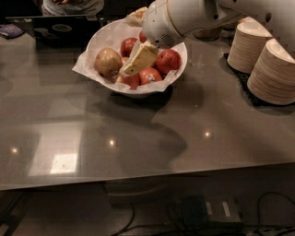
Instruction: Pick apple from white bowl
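Note:
The apple (108, 61), large and dull golden-tan, lies at the left side of the white bowl (98, 39), which is lined with crumpled white paper. Several smaller red apples (168, 61) fill the middle and right of the bowl. My gripper (126, 46) reaches down into the bowl from the upper right, just right of the tan apple. It is open and empty. One cream finger (138, 59) points down among the red apples, its tip close to the tan apple. The other finger (136, 17) is above the bowl's far rim.
Two stacks of beige paper bowls (272, 71) stand on a black mat at the right edge of the dark grey table (138, 138). A dark tray (50, 27) and a small blue object (10, 31) sit at the back left. A person (71, 5) stands behind the table.

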